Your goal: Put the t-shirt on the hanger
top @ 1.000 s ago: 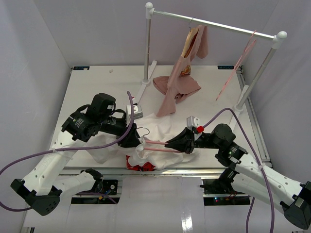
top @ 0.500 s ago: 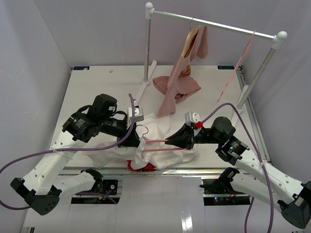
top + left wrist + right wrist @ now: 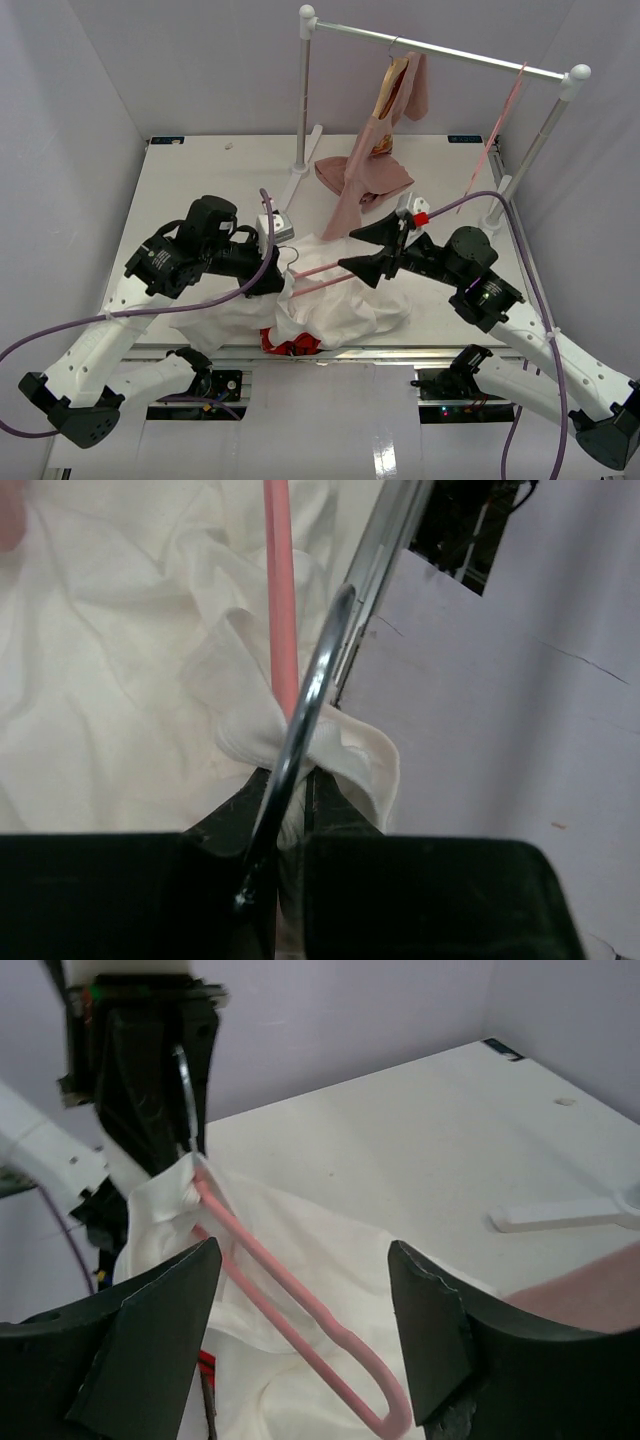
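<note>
Top external view gives us the white bench [image 3: 200,170] first, with a clothes rack [image 3: 440,50] standing along its far side and a dusty-pink garment [image 3: 365,185] hanging from the rail, its lower part pooled on the surface. Closer to the arms we see the t-shirt [image 3: 340,300] lying crumpled at the near edge of the bench, between the two arms, with a patch of its red print showing at the front edge. Over it the left gripper [image 3: 290,780] reaches in from the left and the right gripper [image 3: 302,1250] from the right, facing each other. We find the hanger [image 3: 280,580] stretched between them above the shirt. From the left wrist we see the left jaws pressed close together, pinching the hanger's metal hook [image 3: 308,695] along with a bunched fold of white cloth. From the right wrist we see the right jaws spread wide, the hanger's rounded far end lying in the gap between them; it seems to touch neither finger. How far the hanger sits inside the shirt we cannot tell.
</note>
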### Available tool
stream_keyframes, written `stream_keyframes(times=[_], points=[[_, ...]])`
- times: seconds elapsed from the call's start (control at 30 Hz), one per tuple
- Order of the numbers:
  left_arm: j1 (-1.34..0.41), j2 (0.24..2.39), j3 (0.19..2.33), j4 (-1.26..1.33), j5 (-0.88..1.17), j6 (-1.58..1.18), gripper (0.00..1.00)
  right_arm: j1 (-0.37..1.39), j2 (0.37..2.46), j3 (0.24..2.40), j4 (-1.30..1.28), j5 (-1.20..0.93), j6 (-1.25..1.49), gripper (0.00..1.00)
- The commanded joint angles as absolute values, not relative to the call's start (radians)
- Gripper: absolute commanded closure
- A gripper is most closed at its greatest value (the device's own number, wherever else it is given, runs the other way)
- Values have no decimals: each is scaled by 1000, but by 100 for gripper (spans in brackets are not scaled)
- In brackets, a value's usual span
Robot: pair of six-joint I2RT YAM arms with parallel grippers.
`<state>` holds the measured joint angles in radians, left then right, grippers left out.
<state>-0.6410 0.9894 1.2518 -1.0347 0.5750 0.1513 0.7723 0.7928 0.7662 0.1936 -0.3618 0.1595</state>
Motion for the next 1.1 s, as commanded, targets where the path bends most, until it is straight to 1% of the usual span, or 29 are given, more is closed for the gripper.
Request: stream_keyframes(times=[0.0, 0.1, 0.23, 0.37, 0.57, 0.77, 0.97, 1.03, 1.07], points=[[-641, 896, 1266, -926, 361, 23, 100, 767, 749, 812, 96, -54, 279, 25], [-641, 866, 1258, -883, 300, -47, 100, 767, 746, 788, 108, -62, 340, 27], [-641, 776, 1212, -804, 316, -94, 100, 770, 835, 752, 155, -118, 390, 33], [-641, 717, 1156, -744, 342, -118, 100, 801, 918, 713, 254, -122, 424, 36], [-641, 674, 1085, -683, 354, -145, 100, 910, 1030, 702, 385, -43, 451, 38], [-641, 656, 1069, -672, 344, -161, 100, 1033, 1169, 753, 459, 56, 460, 39], [-641, 627, 1080, -673, 339, -169, 100, 1078, 1258, 735, 492, 133, 485, 43], [-640, 623, 1081, -672, 342, -170, 100, 1084, 1262, 709, 527, 139, 498, 59], [-641, 623, 1084, -676, 342, -168, 100, 1085, 1256, 701, 529, 159, 498, 75]])
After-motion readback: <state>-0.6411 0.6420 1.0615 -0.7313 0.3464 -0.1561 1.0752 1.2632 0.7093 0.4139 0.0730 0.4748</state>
